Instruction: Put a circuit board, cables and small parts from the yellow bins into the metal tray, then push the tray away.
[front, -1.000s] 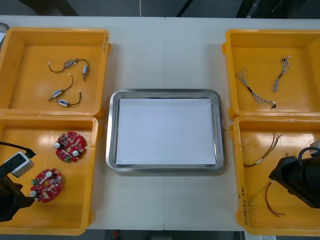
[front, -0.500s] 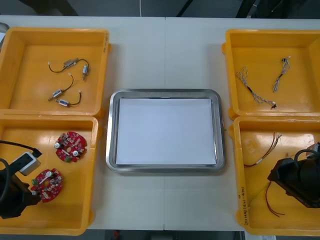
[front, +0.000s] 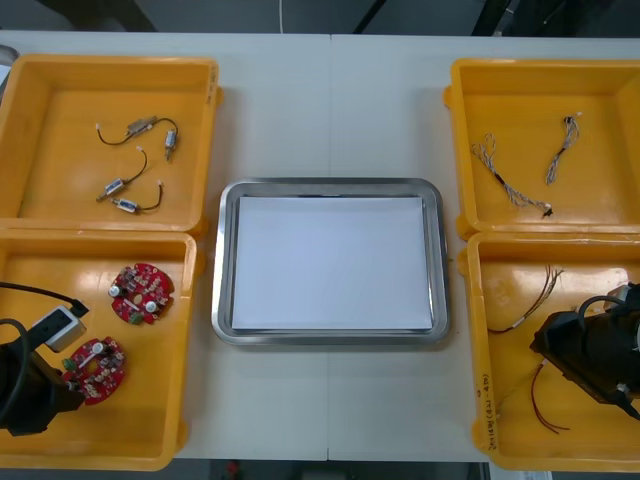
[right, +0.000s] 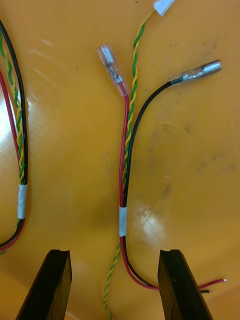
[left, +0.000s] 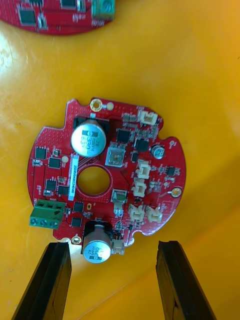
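**Circuit board and left arm.** The nearer circuit board is seen lying flat on the floor of the near left bin. A second circuit board lies just beyond it, apart from it. The left gripper is held above the nearer board's edge with its jaws spread wide and nothing between them. In the left wrist view a central hole, two silver cylinders, a green block and white sockets are resolved on the board.

**Cables and right arm.** In the right wrist view a cable bundle of red, black and twisted yellow-green strands, bound by a white band, runs between the parted fingers of the right gripper, untouched by them. A like bundle lies off to one side. In the front view this gripper is placed over the near right bin.

**Surroundings.** Two pale twisted cables are held in the far right bin. Small metal parts with black leads are held in the far left bin. Between the bins the metal tray, white inside, holds nothing. All of it rests on a light table, beyond whose far edge the room is dark.
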